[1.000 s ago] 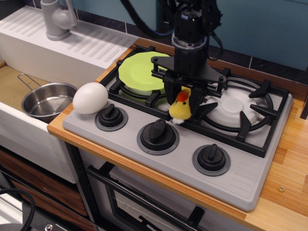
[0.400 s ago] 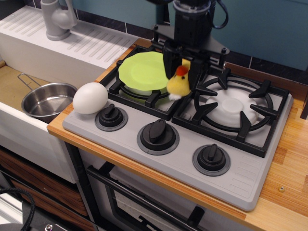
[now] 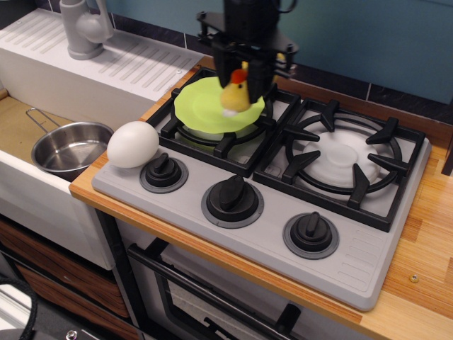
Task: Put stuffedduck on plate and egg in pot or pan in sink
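Note:
My gripper (image 3: 241, 79) is shut on the stuffedduck (image 3: 236, 92), a fuzzy yellow plush with a red-orange beak, and holds it in the air over the right part of the lime-green plate (image 3: 204, 105) on the back left burner grate. The white egg (image 3: 132, 144) lies on the stove's front left corner, beside a knob. The steel saucepan (image 3: 71, 147) with a wire handle sits empty in the sink (image 3: 18, 131) at the left.
The grey faucet (image 3: 83, 28) stands on the ribbed white drainboard (image 3: 134, 64) at the back left. Three black knobs (image 3: 232, 195) line the stove front. The right burner (image 3: 345, 157) has a white disc under a black grate. A wooden counter (image 3: 428, 234) lies to the right.
My gripper has lifted the stuffedduck off the stove's middle and carried it up and to the left, from between the burners to above the plate. The egg and saucepan have not moved.

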`<action>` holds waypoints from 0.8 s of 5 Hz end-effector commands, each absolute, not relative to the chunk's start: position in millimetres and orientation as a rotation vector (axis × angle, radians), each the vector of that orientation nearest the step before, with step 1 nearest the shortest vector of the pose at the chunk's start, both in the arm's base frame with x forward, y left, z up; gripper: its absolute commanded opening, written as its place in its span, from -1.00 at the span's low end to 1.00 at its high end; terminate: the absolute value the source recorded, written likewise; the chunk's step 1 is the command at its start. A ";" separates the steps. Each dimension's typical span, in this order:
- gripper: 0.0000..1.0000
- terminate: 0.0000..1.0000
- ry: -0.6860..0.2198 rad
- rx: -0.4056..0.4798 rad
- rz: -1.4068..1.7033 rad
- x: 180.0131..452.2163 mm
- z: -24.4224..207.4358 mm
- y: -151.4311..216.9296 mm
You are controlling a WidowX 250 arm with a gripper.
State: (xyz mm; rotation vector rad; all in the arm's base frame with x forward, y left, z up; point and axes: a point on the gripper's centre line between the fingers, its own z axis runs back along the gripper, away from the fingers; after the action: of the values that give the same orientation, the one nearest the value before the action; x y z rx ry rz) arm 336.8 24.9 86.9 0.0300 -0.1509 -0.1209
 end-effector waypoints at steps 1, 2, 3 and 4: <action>-1.00 -1.00 -0.232 0.036 -0.161 357.5 97.0 56.4; -1.00 -1.00 -0.236 0.040 -0.181 363.5 95.8 71.6; -1.00 -1.00 -0.238 0.032 -0.197 365.4 94.2 80.2; 1.00 -1.00 -0.245 0.042 -0.209 363.9 92.4 81.7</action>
State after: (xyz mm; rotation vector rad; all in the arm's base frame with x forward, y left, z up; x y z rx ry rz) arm 358.1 80.7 78.2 0.0256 -0.2037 -0.2053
